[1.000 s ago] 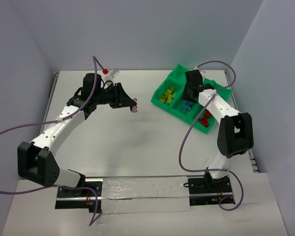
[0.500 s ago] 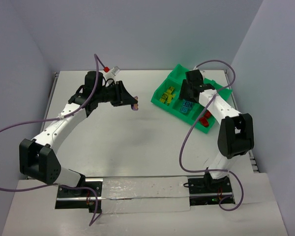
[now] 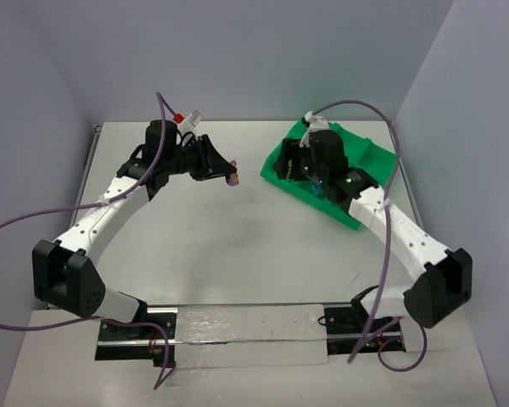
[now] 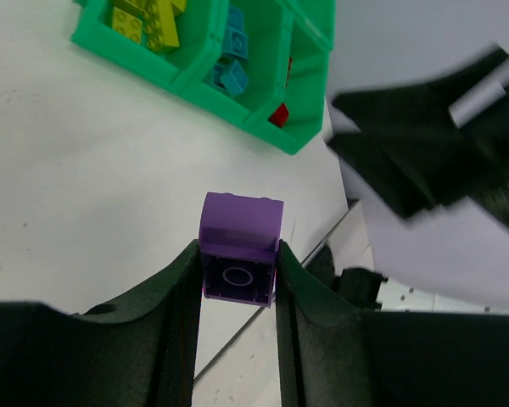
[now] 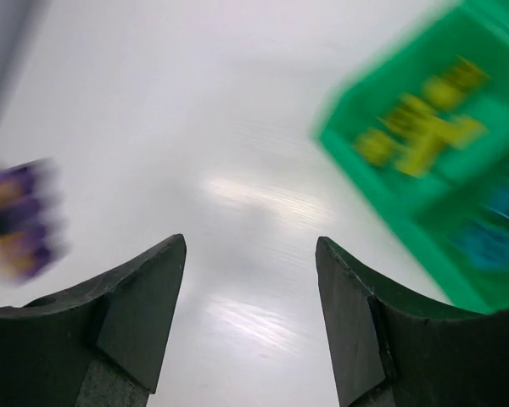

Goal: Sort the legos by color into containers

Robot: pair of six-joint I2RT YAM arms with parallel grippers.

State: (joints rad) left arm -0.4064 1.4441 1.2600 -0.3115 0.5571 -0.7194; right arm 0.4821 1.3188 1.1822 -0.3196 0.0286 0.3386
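Left tool (image 4: 237,254) is clamped on one purple brick (image 4: 242,222), hollow underside facing the wrist cam. It's held above the counter (image 3: 237,246), well apart from the green tray (image 4: 178,85), off the tray's yellow-bin end.

Right tool (image 5: 250,254) has its jaws apart with nothing between them. It hangs over the tray's front bins in the top view. Its wrist view is smeared, so no detail from there.

Step, as I read it: handing purple to the right tool.

Next move needs:
- Cross the counter to the tray.
- Pick a bin that isn't yellow, blue or red. I see no purple in the tray, so probably a back one, but I can't see into those properly.
- Bring the right tool to the left one first, so it can take the brick.
- Release low, because a brick this small will bounce.

Count:
- Purple: 1, in my left tool.
- Yellow bricks (image 4: 144,21): several, cut off by the frame edge, so no exact number.
- Blue bricks (image 4: 231,51): about 3.
- Red brick (image 4: 277,113): 1 showing, any others hidden behind the wall.
- Loose on the counter: none seen.
- Tray: 1.
- Tools: 2.
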